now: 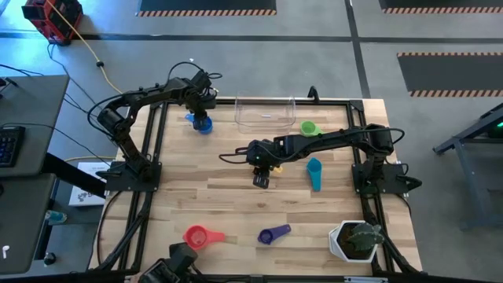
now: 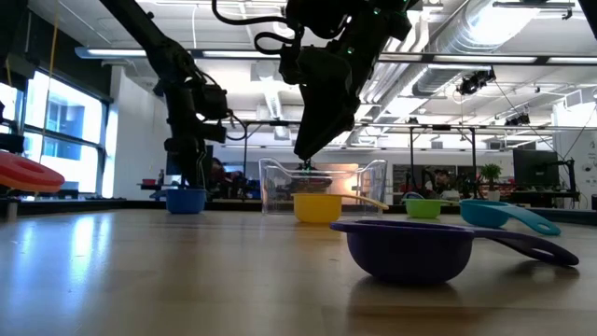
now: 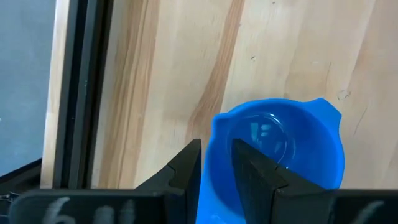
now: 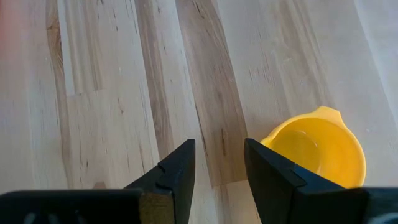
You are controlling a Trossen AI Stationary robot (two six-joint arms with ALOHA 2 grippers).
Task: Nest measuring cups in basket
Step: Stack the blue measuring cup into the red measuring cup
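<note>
- The left claw (image 1: 203, 119) is at the far left part of the table (image 1: 196, 196), its fingers (image 3: 186, 171) set on either side of the wall of the blue cup (image 3: 277, 149): one finger outside the rim, one inside the bowl, not yet pinching it.
- The blue cup sits on the wood, just left of the clear basket (image 1: 265, 112).
- The right claw (image 1: 261, 179) hangs above the table's middle, fingers partly apart and holding nothing; bare wood shows between them.
- The yellow cup (image 4: 317, 152) lies on the table just beside that claw.
- The basket stands at the table's far edge.
- The green cup (image 1: 309, 127) lies just right of the basket; the teal cup (image 1: 314, 173) lies nearer, to the right of the right claw.
- The orange-red cup (image 1: 198, 235) and the purple cup (image 1: 273, 233) lie near the front edge, apart from each other.
- A white pot with a plant (image 1: 355, 240) stands at the front right corner.
</note>
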